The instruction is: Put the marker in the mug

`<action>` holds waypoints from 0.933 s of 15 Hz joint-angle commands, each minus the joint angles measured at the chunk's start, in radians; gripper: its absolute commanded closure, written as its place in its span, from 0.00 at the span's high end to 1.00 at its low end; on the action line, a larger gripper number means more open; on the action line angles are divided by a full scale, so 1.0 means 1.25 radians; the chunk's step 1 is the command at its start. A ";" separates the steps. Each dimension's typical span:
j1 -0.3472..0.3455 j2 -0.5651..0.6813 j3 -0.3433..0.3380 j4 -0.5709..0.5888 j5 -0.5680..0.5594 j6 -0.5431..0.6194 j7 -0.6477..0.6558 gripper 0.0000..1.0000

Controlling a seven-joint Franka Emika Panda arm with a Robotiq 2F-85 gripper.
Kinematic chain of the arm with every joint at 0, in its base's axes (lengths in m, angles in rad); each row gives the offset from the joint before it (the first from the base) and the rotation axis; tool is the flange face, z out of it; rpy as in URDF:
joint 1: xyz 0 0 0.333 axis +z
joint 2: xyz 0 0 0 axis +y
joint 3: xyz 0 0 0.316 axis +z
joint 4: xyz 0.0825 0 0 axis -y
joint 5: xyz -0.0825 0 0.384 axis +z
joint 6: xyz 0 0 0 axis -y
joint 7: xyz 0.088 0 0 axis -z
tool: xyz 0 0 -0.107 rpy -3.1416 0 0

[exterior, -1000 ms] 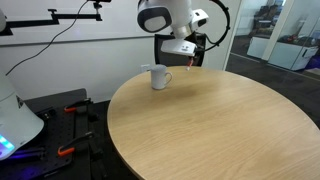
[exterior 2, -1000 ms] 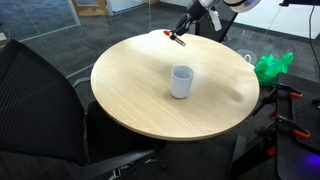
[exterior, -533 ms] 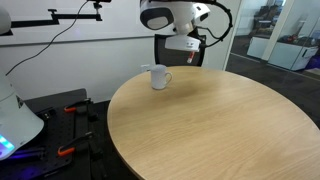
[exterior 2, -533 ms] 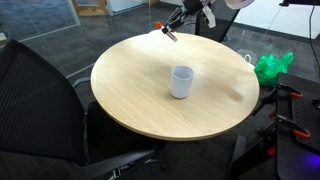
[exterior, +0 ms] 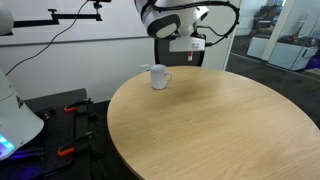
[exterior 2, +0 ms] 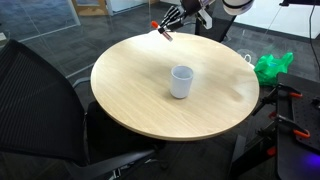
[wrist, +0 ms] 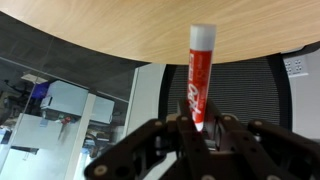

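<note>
Round wooden table (exterior 2: 130,100) holds the mug (exterior 2: 181,81), upright near its middle. The pickup looks done: the gripper (wrist: 202,125) is clamped on the marker (wrist: 200,75), white end outward, above the table's edge and well apart from the mug. Carrying it over and dropping it in remain. The arm hangs high, wrist tilted.
</note>
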 commanded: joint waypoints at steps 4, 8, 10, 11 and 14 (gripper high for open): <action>-0.028 0.060 0.029 0.006 -0.164 -0.027 0.059 0.05; -0.031 0.071 0.039 0.009 -0.201 -0.045 0.074 0.05; -0.025 0.060 0.041 0.007 -0.195 -0.053 0.086 0.05; -0.024 0.053 0.045 0.003 -0.189 -0.059 0.092 0.05; -0.022 0.035 0.065 -0.005 -0.179 -0.076 0.121 0.05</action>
